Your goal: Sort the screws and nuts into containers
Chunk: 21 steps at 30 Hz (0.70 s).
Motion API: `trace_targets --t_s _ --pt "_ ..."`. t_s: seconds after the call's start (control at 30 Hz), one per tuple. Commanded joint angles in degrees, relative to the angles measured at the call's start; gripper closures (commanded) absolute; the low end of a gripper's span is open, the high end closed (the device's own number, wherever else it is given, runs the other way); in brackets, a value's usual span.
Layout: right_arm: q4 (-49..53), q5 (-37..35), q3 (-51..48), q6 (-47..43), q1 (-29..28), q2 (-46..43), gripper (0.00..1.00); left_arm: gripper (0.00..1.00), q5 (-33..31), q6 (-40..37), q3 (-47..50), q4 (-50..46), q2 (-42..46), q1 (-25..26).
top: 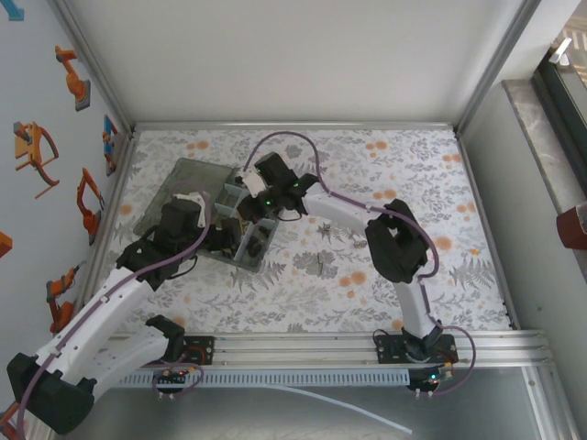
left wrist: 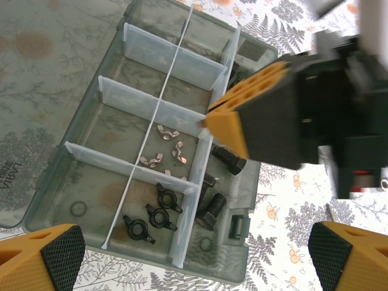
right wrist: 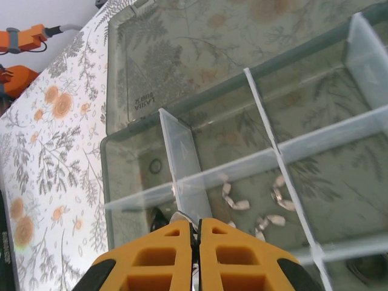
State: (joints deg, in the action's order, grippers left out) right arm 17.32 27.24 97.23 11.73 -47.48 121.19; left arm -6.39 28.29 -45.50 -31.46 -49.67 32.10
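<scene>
The smoky-grey organizer box (left wrist: pixel 254 200) lies open on the mat, its flat lid (top: pixel 179 183) to the far left. One container holds three black wing nuts (left wrist: pixel 151 215). The one beside it holds several silvery wing nuts (left wrist: pixel 163 148) (right wrist: pixel 267 206). Black screws (left wrist: pixel 213 209) lie in the long side container. My left gripper (left wrist: pixel 197 259) hangs open above the box's near edge. My right gripper (right wrist: pixel 195 225) (left wrist: pixel 209 119) is shut over the silvery nuts' container, pinching a small silvery nut (right wrist: pixel 180 214) at its fingertips.
A few small dark pieces (top: pixel 323 264) lie loose on the flowered mat (top: pixel 385 183) to the right of the box. The two arms (top: pixel 275 188) crowd together over the box. Metal rails (top: pixel 303 346) edge the near side.
</scene>
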Motion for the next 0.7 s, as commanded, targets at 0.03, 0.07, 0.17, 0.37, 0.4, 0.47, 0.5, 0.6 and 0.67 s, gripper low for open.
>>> trace_targets --t_s 0.03,0.07,0.17,0.37,0.4,0.47,0.5,0.6,0.67 --pt "2.6 -1.1 4.7 2.6 -1.0 3.7 1.00 0.03 -1.5 1.2 1.1 -2.4 1.7 -0.6" --pt "2.7 -1.4 4.8 2.7 -1.2 4.1 1.00 0.03 -1.6 1.3 1.2 -2.5 1.9 -0.6" --pt "3.6 -2.4 4.6 2.5 -1.2 4.4 1.00 0.03 -1.9 1.3 1.8 -1.9 2.5 -0.6" --pt "3.6 -3.5 3.9 2.0 -1.2 3.8 0.88 0.03 0.9 0.2 2.1 0.6 2.1 -0.6" --pt "3.4 -3.8 3.7 1.9 -1.2 3.5 0.83 0.03 2.5 -0.4 2.1 1.6 2.0 -0.6" --pt "3.1 -5.1 3.3 1.6 -1.1 2.6 0.74 0.03 4.3 -0.9 2.0 2.8 1.7 -0.5" --pt "3.0 -5.6 3.3 1.4 -1.1 2.1 0.71 0.03 4.9 -1.3 1.8 3.3 1.5 -0.4" --pt "2.8 -7.0 3.1 0.7 -0.8 0.0 0.61 0.03 5.7 -2.3 1.4 4.6 1.1 0.4" --pt "2.3 -7.8 2.0 0.9 -0.1 -2.0 0.61 0.03 5.9 -3.5 0.9 6.0 0.6 1.3"
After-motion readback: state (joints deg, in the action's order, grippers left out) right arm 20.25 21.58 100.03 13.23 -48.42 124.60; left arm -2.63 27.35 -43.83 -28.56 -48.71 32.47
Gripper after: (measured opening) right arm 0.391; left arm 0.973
